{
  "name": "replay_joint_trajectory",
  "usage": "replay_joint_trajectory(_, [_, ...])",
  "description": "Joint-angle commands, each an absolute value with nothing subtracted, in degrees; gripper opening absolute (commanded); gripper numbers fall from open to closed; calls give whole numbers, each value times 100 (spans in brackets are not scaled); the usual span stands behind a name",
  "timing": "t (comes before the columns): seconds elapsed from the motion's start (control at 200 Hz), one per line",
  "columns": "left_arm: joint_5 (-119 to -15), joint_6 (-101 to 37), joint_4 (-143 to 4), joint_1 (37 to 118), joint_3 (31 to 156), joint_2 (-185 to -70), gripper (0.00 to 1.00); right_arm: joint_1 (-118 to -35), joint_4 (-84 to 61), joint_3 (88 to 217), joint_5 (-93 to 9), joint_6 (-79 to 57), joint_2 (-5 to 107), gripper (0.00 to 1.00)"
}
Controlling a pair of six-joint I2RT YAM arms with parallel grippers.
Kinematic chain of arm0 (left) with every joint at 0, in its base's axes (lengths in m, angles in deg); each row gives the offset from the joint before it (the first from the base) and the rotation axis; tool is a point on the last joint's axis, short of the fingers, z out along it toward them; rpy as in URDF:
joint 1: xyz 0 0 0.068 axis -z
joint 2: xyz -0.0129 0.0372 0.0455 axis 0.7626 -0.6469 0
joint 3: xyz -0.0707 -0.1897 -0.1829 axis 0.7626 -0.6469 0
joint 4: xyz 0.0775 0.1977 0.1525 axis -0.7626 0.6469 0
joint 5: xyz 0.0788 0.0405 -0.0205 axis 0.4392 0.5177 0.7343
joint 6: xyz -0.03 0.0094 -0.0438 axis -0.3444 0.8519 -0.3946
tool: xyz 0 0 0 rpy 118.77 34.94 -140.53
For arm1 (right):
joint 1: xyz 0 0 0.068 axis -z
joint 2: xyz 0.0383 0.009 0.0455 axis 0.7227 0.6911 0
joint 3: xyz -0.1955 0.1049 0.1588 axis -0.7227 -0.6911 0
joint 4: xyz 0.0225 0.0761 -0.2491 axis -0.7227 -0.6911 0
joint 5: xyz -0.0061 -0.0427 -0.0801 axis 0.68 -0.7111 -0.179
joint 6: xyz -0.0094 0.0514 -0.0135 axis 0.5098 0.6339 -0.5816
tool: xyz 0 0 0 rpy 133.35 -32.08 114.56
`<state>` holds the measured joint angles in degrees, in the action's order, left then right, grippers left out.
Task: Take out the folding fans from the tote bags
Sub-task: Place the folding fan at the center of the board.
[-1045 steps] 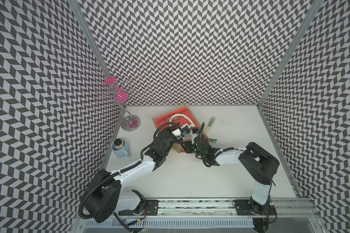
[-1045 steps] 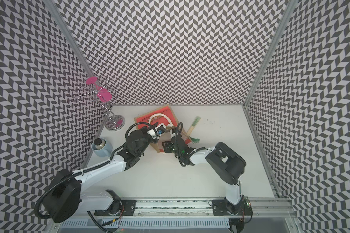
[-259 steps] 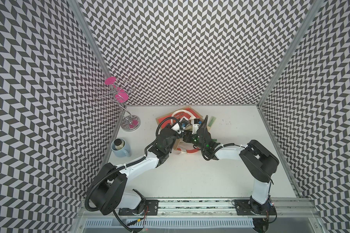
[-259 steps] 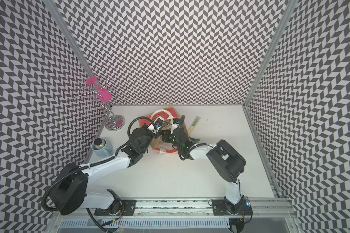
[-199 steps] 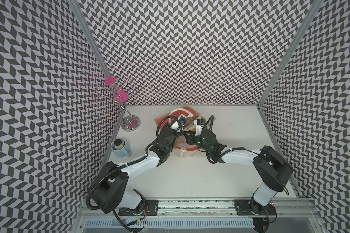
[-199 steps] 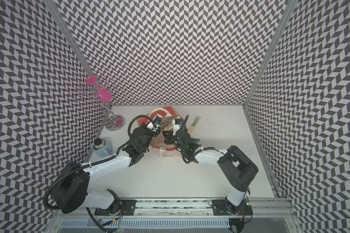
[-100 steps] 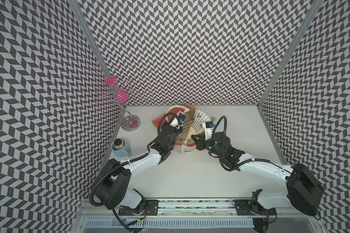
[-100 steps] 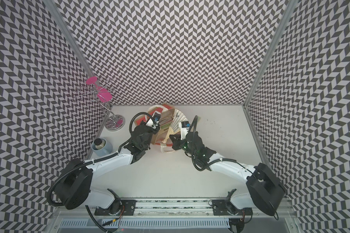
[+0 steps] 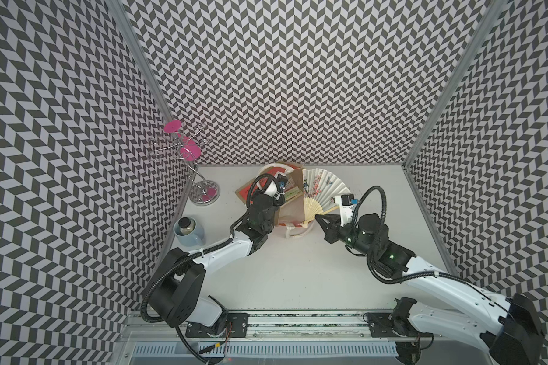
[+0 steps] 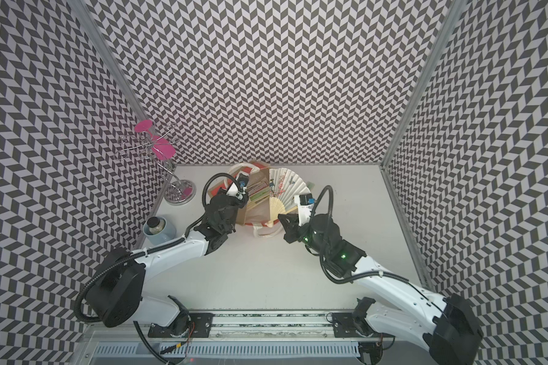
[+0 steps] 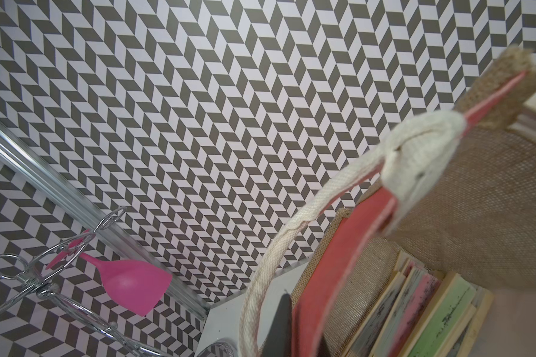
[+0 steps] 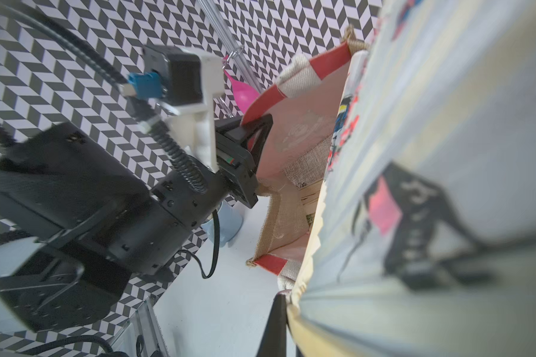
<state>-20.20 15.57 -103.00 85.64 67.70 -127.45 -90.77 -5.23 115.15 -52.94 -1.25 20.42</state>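
The tan jute tote bag (image 9: 287, 210) with red panels lies on its side near the back wall, its mouth facing up. Several closed folding fans (image 11: 421, 312) lie packed inside, seen in the left wrist view. My left gripper (image 11: 300, 333) is shut on the bag's red rim (image 11: 350, 253), next to a cream handle (image 11: 294, 228). One white painted fan (image 9: 321, 189) is spread open beside the bag, in both top views. My right gripper (image 9: 317, 218) is shut on its bamboo ribs near the pivot. That fan (image 12: 446, 154) fills much of the right wrist view.
A chrome wire rack (image 9: 204, 192) with pink plastic glasses (image 9: 190, 151) stands at the back left. A pale blue mug (image 9: 189, 234) sits by the left wall. Chevron walls close the table on three sides. A rail runs along the front edge.
My right arm has drawn back to the right with a fan, which came out of the bag and spread open. The left gripper kept its hold on the bag's rim.
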Motion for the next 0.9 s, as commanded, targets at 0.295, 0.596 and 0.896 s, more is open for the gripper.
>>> replay_joint_trajectory(0.295, [-1895,1460,-10321,8530,7103,-12671,0,-9075,-2202,11671,-5555,-306,815,0])
replay_joint_trajectory(0.596, [-1762,1531,-10260,8528,7063,-12552,0,-8268,-3914,12603,-6284,-132,1273,0])
replay_joint_trajectory(0.896, [-1832,1471,-10309,8494,6970,-12436,0,-6478,-5191,13352,-5707,-640,3100,0])
